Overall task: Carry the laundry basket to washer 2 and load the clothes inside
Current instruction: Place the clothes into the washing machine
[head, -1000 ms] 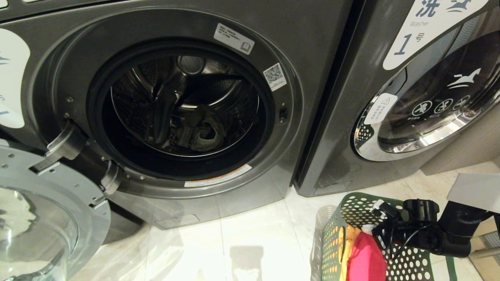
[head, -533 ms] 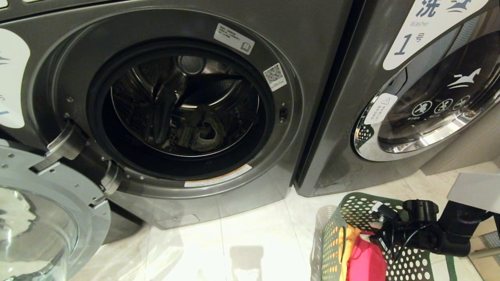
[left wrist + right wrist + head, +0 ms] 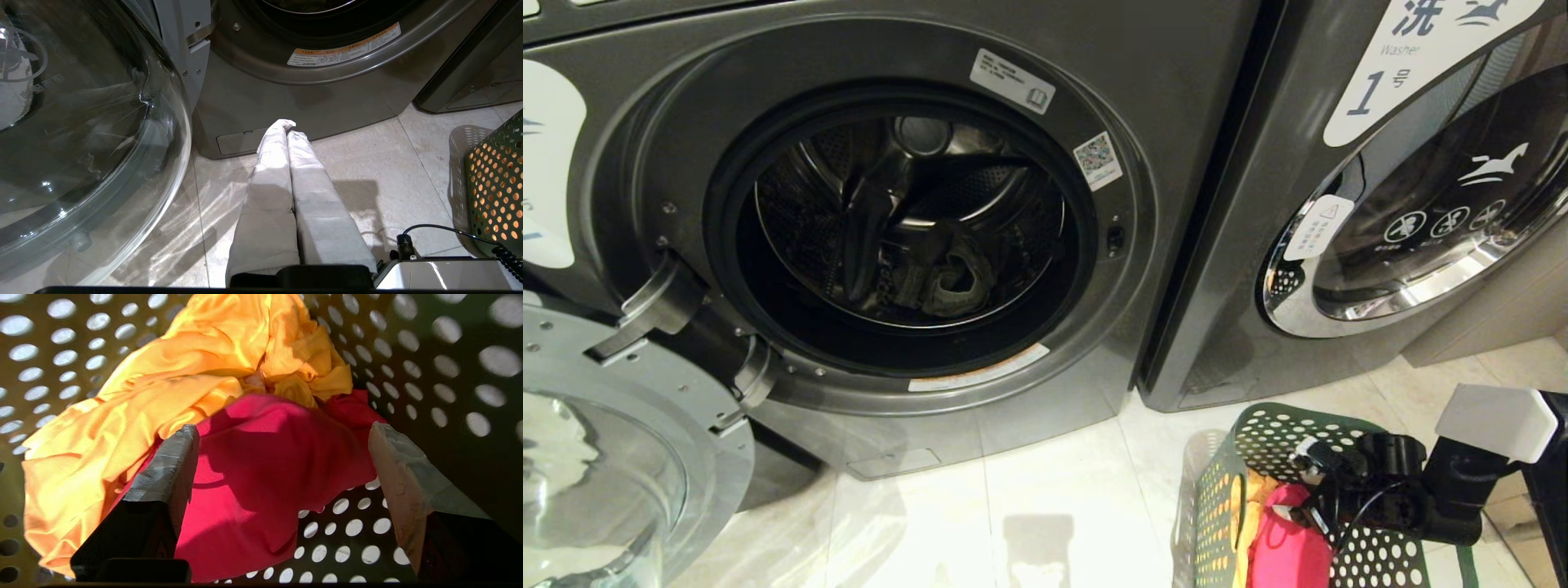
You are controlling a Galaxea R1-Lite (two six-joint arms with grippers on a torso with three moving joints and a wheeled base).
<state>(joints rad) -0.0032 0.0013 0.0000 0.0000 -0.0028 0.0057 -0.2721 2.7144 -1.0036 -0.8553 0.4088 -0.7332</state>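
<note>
Green laundry basket point(image 3: 1262, 441) stands upright, mouth facing up.

Your inventory of robot hardware on show:

Right arm point(image 3: 1454, 498), at about 4 o'clock in the head view: matte black housing built of rounded cylindrical segments, with a thin black cable looping along its wrist and a white rectangular block point(image 3: 1496, 422) mounted on the upper link.

Right gripper point(image 3: 282, 465): two flat tapered fingers on black bases, one wrapped in grey tape, the other in whitish, slightly soiled tape.

Left gripper point(image 3: 287, 126): two long fingers sheathed in pale grey-white fabric tape, on a black base.

Beside it you have a glossy white housing panel point(image 3: 433, 274) with a black plug and a coiled black cable point(image 3: 504, 254).
</note>
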